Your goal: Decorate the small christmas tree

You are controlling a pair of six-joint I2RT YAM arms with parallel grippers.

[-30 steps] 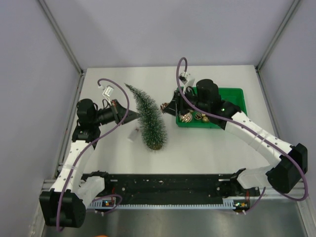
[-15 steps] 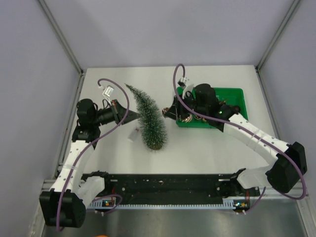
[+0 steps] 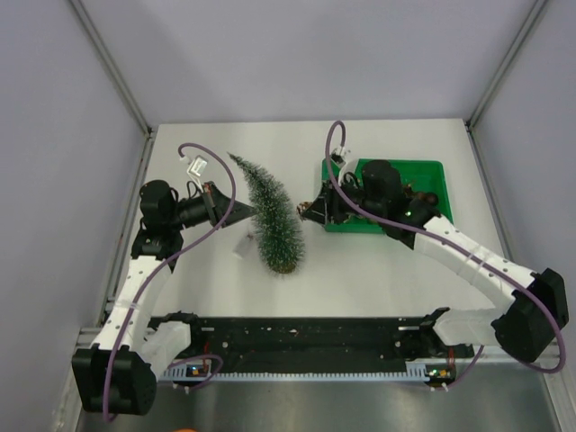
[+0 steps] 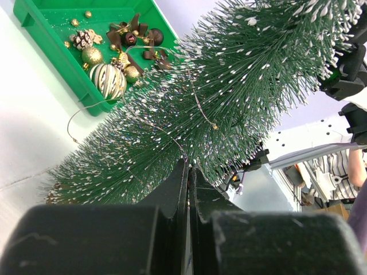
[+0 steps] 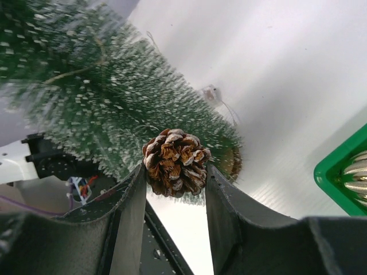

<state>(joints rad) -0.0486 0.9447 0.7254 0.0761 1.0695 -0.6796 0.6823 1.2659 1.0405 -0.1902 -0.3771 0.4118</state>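
The small christmas tree (image 3: 274,220) leans on its brown disc base (image 3: 283,264) at mid-table; it fills the left wrist view (image 4: 229,80). My left gripper (image 3: 245,212) is shut at the tree's left side, and a thin wire string (image 4: 198,103) draped over the branches runs into its tips (image 4: 188,166). My right gripper (image 3: 307,210) hangs just right of the tree, shut on a frosted brown pine cone (image 5: 175,163). Behind the cone, the tree (image 5: 97,97) and its base (image 5: 232,163) show blurred.
A green tray (image 3: 430,167) at the back right holds gold balls, a striped ball (image 4: 108,80), a pine cone and dark bows. A small white tag (image 3: 240,245) on the wire lies on the table left of the tree's base. Grey walls enclose the table.
My right gripper has lowered the pine cone a little, beside the tree. The left arm and the tree have not moved.
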